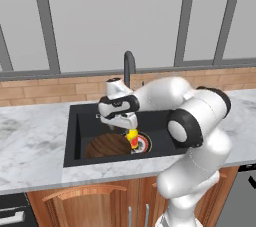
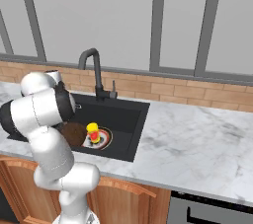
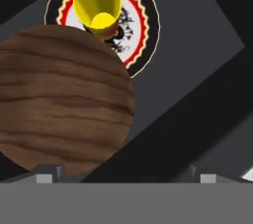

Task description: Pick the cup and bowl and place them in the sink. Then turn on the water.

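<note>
The yellow cup [image 1: 132, 137] stands upright on the red-and-white plate inside the black sink [image 1: 75, 136]. The wide brown wooden bowl [image 1: 107, 146] lies on the sink floor beside it, to its left, touching or nearly touching. My gripper [image 1: 121, 125] hangs open just above the bowl and cup, with nothing between its fingers. The hand view looks straight down on the bowl [image 3: 59, 99] and the cup [image 3: 99, 6], with my gripper [image 3: 126, 175] over the bowl's edge. From the right base view the cup [image 2: 92, 131] and bowl [image 2: 74, 133] sit behind my arm. Water is out of view.
The black gooseneck faucet [image 1: 129, 66] rises behind the sink, its lever [image 2: 113, 89] beside its base. Marble counter [image 2: 197, 139] spreads on both sides. A brick backsplash [image 1: 45, 91] and windows stand behind. My own elbow [image 1: 185, 126] hangs over the sink's right side.
</note>
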